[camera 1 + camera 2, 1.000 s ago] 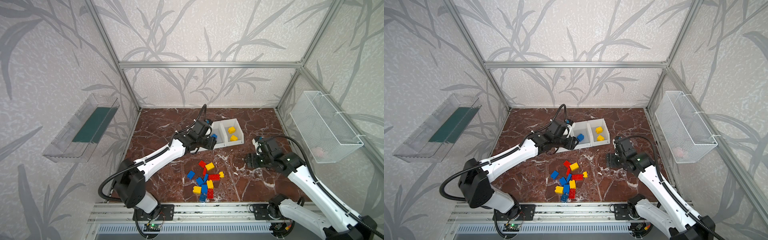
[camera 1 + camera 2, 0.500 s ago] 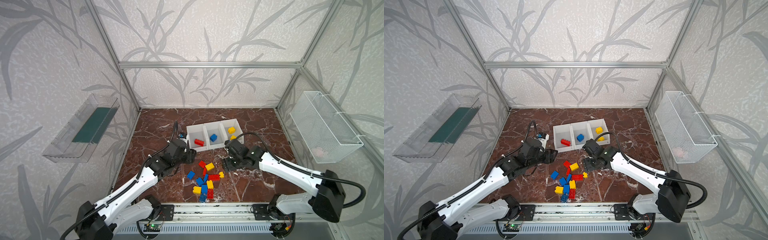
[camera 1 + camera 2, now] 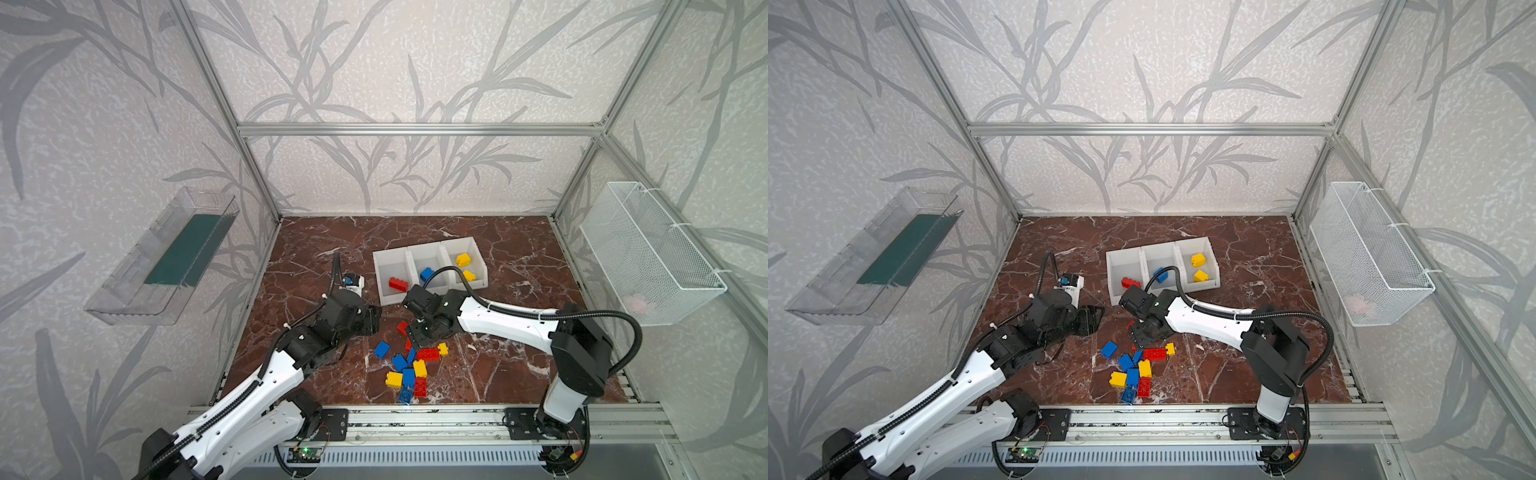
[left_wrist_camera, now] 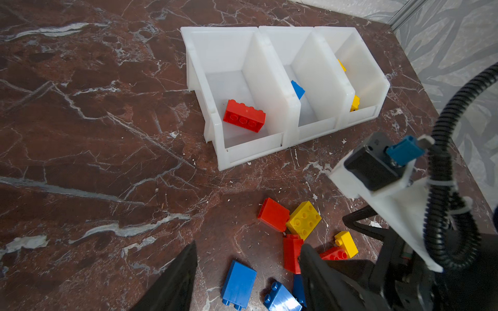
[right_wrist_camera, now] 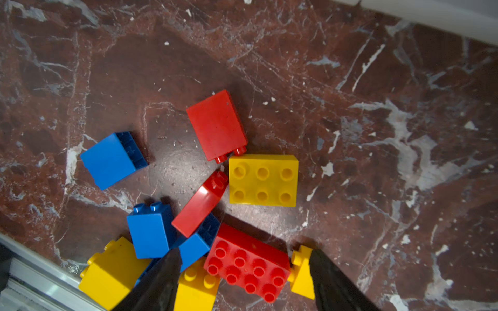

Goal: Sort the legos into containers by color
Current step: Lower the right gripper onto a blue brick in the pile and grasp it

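Observation:
Three white bins (image 3: 390, 254) (image 3: 1124, 257) stand side by side at the back. A red brick (image 4: 244, 115) lies in the left one, a blue brick (image 3: 426, 274) in the middle one and two yellow bricks (image 3: 463, 260) in the right one. Loose red, blue and yellow legos (image 3: 409, 370) are heaped on the marble in front. My right gripper (image 5: 245, 251) (image 3: 417, 336) is open low over the heap, its fingers straddling a red eight-stud brick (image 5: 248, 265) and a small yellow brick (image 5: 301, 272). My left gripper (image 4: 249, 245) (image 3: 374, 320) is open and empty, left of the heap, above a blue brick (image 4: 238, 284).
A wire basket (image 3: 652, 253) hangs on the right wall and a clear shelf (image 3: 166, 257) on the left wall. An aluminium rail (image 3: 415, 419) runs along the front edge, just in front of the heap's nearest bricks. A yellow six-stud brick (image 5: 263, 180) lies beside the right gripper.
My left gripper has drawn back from the bins to the heap's left side, and a red brick now shows in the left bin. My right gripper has swung from the right across to the heap.

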